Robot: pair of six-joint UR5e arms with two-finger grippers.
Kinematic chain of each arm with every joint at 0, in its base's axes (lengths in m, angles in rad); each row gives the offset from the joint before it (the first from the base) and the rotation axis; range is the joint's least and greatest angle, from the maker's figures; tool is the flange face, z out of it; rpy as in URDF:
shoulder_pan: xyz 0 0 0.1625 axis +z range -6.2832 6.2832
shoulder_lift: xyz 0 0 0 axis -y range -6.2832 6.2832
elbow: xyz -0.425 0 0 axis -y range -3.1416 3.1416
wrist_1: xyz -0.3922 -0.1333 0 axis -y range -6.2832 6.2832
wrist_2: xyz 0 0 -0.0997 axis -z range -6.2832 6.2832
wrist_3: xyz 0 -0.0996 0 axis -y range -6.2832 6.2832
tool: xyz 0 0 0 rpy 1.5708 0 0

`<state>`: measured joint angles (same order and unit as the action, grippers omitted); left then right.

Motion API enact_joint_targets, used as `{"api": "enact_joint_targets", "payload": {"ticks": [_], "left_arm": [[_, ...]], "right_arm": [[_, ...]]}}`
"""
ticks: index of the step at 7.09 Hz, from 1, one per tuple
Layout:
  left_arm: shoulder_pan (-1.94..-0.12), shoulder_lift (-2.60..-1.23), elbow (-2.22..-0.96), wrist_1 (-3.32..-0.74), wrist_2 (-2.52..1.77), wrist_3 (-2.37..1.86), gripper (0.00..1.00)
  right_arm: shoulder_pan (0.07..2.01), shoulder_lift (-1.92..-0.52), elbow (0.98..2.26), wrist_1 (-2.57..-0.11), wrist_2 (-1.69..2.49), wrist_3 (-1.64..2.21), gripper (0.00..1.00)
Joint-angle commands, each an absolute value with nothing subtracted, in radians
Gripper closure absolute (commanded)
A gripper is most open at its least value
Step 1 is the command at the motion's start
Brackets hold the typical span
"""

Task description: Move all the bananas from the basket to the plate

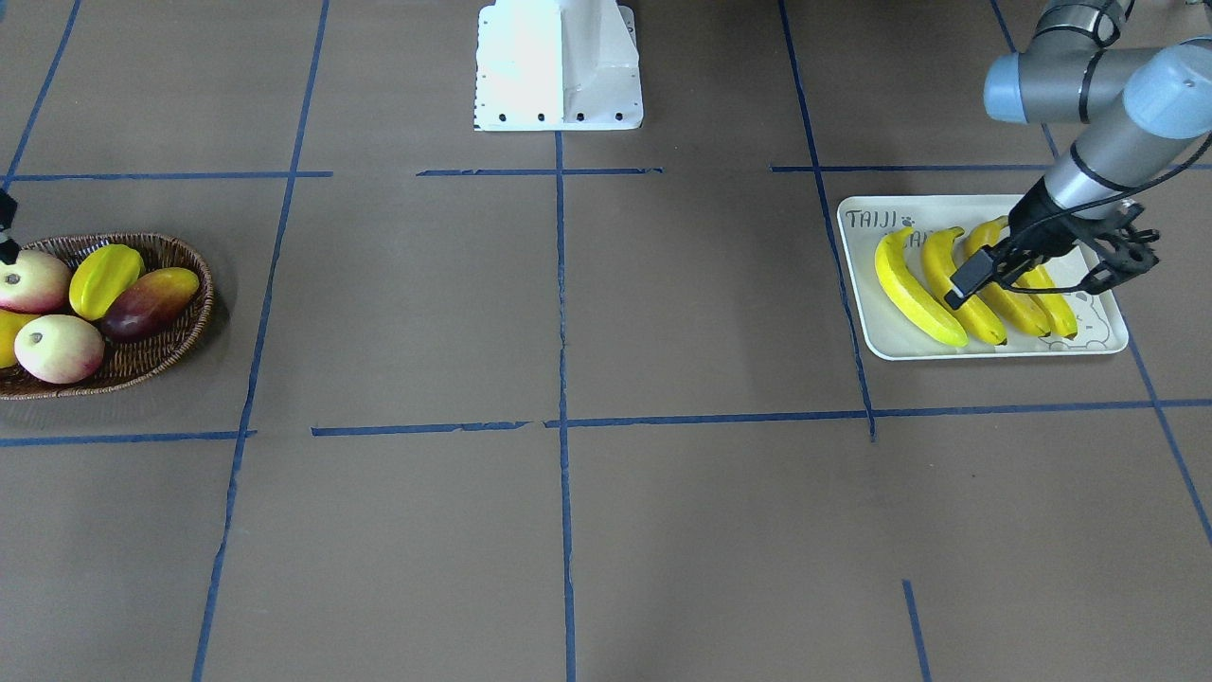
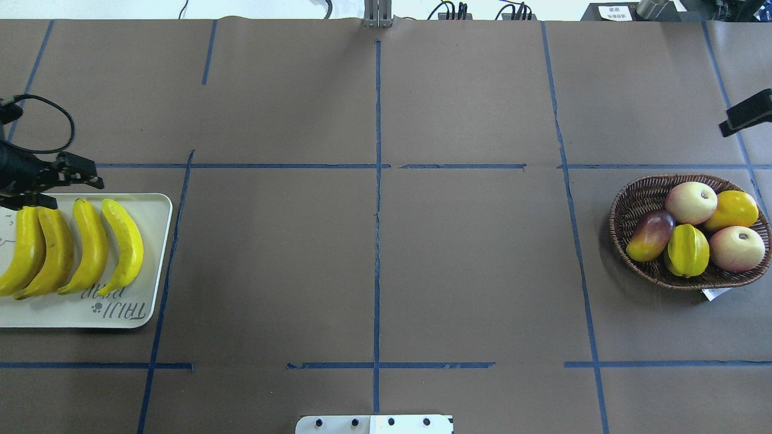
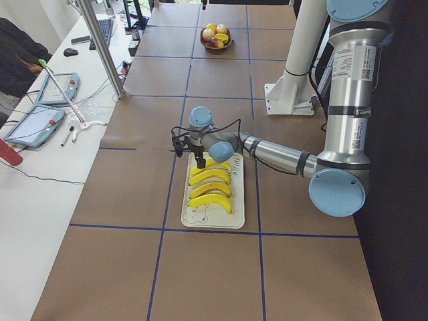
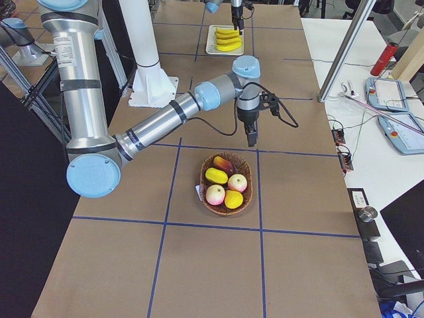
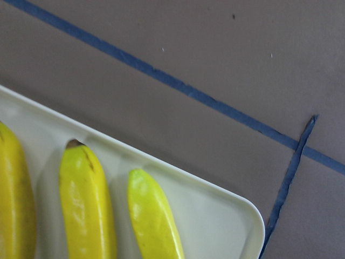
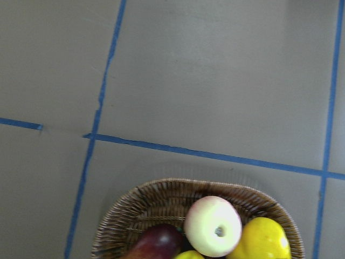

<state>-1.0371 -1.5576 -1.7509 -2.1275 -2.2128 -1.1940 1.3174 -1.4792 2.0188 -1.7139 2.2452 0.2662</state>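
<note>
Four yellow bananas (image 1: 918, 289) lie side by side on the cream "TAIJI BEAR" plate (image 1: 994, 352), also seen in the overhead view (image 2: 123, 244) on the plate (image 2: 120, 316). My left gripper (image 1: 1032, 279) hovers just above the bananas' far ends, jaws spread, holding nothing. The left wrist view shows banana tips (image 5: 86, 199) and the plate's corner (image 5: 237, 210). The wicker basket (image 2: 627, 205) at the other end holds no banana. My right gripper (image 2: 748, 111) is beyond the basket, off it; whether it is open or shut is unclear.
The basket (image 1: 170, 350) holds a starfruit (image 2: 687, 250), a mango (image 2: 650, 235), two apples (image 2: 690, 202) and a yellow-orange fruit (image 2: 733, 210). The robot's white base (image 1: 559, 66) stands at the table's middle edge. Blue tape lines cross the brown table.
</note>
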Motion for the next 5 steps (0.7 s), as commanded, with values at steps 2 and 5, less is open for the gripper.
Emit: {"api": "enact_joint_targets", "payload": {"ticks": [2,5], "left_arm": [[-1.311,-1.525,-1.733,-1.876,-2.341,-0.597,0.0],[-1.485,-1.516,-1.701,-1.633,-2.368,-0.286,0.0]], "right_arm": [[1.555,-1.581,1.792,-1.72,2.353,-0.266,0.0],[1.592,-1.614,1.738,-1.704,2.41,-0.229,0.0]]}}
